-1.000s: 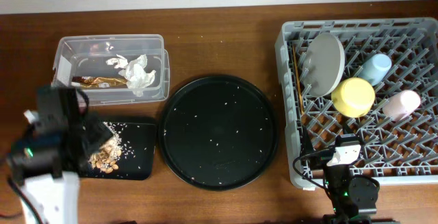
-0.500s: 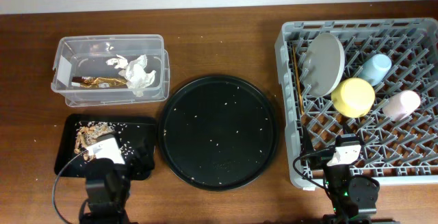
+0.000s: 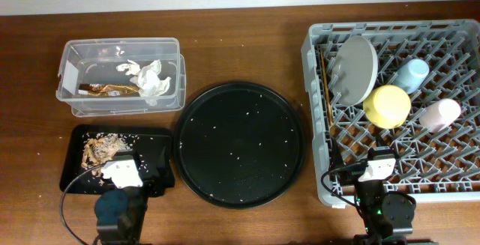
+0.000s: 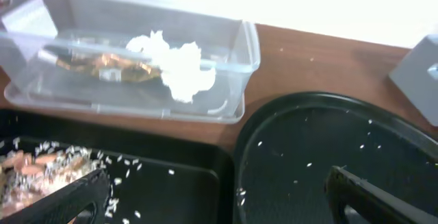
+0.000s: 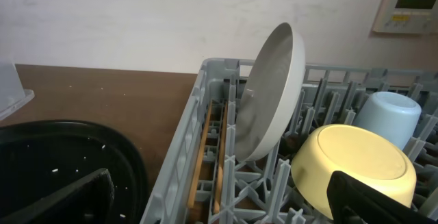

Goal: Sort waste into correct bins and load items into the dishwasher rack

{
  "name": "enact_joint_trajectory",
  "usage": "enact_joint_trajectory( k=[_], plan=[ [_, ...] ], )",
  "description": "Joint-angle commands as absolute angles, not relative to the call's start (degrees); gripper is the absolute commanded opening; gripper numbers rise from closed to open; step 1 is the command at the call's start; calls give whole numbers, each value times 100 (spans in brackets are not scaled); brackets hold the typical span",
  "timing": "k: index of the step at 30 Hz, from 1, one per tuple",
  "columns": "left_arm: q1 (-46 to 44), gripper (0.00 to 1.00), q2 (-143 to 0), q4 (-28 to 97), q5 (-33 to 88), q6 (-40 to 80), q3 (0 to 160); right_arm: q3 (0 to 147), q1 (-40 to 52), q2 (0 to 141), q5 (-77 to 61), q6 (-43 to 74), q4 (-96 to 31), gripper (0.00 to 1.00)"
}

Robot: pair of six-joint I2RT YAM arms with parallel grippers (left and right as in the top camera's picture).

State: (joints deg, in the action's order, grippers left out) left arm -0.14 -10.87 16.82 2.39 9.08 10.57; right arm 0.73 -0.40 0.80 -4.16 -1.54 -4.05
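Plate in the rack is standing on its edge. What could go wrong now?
The plate leans between the pegs of the rack, so a bump might tip it onto the yellow bowl. The open left pincer sits low by the shallow black tray; a careless move could nudge it and spill the food scraps.

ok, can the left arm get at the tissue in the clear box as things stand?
Probably yes. The box looks open-topped, the tissue lies uncovered beside the wrapper, and the left pincer hangs open over the small black tray just in front, nothing between.
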Motion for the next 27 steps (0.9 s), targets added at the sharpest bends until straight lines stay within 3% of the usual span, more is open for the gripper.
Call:
enact_joint_trajectory(
  k=[1, 7, 18, 24, 27],
  plan=[
    [-67, 100, -701, 1511, 390, 674, 816, 32, -82, 36, -388, -150, -419, 98],
    [-64, 100, -366, 377, 738, 679, 58, 32, -82, 36, -388, -150, -419, 99],
    [-75, 100, -27, -436, 773, 587, 51, 32, -82, 36, -390, -150, -419, 98],
    [-75, 100, -27, -298, 770, 545, 51, 32, -82, 36, -388, -150, -419, 98],
    [-75, 100, -27, 414, 790, 548, 51, 32, -82, 36, -390, -150, -419, 98]
  ],
)
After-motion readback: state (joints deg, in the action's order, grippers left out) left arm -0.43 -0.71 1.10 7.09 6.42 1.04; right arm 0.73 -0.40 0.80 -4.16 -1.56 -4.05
